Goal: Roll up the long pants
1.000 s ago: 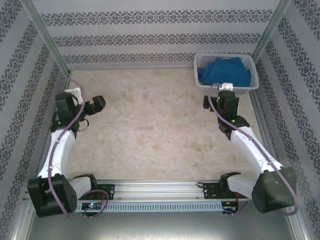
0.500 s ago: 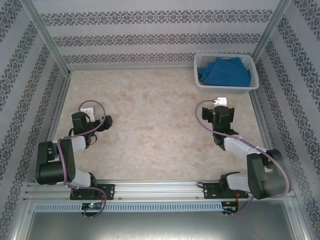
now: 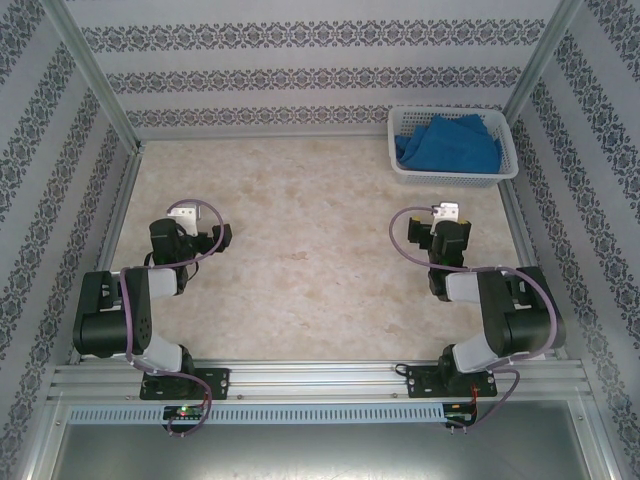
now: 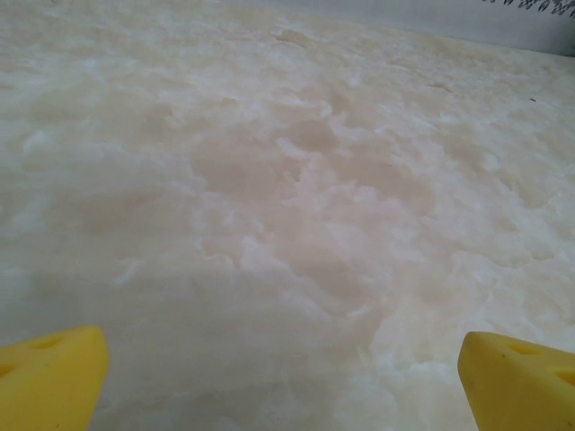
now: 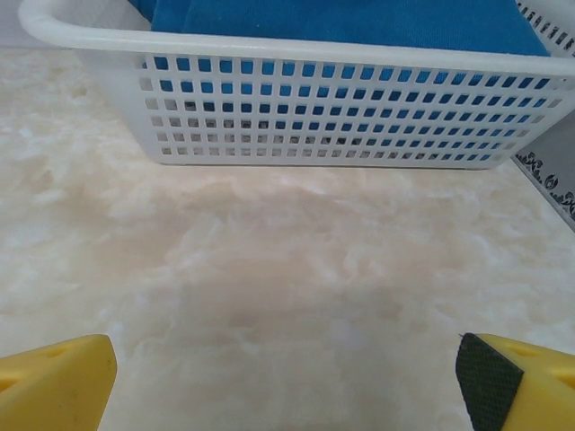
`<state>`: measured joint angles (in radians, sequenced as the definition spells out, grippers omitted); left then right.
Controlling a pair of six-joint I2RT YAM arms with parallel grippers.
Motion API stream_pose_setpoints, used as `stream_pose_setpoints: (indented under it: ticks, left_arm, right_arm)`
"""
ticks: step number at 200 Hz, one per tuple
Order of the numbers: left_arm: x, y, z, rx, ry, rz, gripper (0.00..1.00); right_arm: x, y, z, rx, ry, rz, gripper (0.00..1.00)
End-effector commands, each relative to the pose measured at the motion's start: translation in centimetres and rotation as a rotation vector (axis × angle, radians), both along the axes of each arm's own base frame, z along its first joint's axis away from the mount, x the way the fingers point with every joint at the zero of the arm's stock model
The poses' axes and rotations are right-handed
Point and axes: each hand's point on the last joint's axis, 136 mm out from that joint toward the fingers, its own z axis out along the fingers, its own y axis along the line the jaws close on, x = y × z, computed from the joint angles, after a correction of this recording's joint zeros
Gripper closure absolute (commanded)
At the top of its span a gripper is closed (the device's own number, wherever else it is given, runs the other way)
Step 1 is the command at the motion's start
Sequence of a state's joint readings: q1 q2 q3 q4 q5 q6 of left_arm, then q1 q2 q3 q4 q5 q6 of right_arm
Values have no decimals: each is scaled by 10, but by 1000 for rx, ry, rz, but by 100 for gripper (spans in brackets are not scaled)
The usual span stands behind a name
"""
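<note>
The long pants [image 3: 447, 143] lie bunched as royal-blue cloth inside the white mesh basket [image 3: 452, 176] at the table's far right. The right wrist view shows the pants [image 5: 341, 22] above the basket wall [image 5: 314, 117]. My right gripper [image 3: 443, 222] stands open a little in front of the basket, low over the table, nothing between its yellow fingers [image 5: 54, 382]. On the left side of the table my left gripper [image 3: 210, 238] is open too, its yellow fingers [image 4: 49, 377] wide apart over bare marble-patterned tabletop.
Patterned walls close in the table on the left, back and right, with metal posts [image 3: 95, 80] at the back corners. The beige marble-patterned table [image 3: 300, 230] stretches between the two arms. Both arms are folded back near their bases.
Both arms have drawn back toward their bases and lowered. The right gripper has moved away from the basket; the left gripper has come nearer and lower. The jaws have stayed open.
</note>
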<state>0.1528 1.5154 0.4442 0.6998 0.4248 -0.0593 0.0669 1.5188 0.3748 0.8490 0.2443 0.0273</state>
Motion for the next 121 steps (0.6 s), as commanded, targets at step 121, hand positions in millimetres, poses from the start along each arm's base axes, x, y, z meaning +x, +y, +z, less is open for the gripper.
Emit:
stream_pose_setpoints:
  ticks: [121]
  left_arm:
    - [0,-3,-1,168,-96,83,0]
  right_arm:
    - [4,-2,18,33,-84,-5,2]
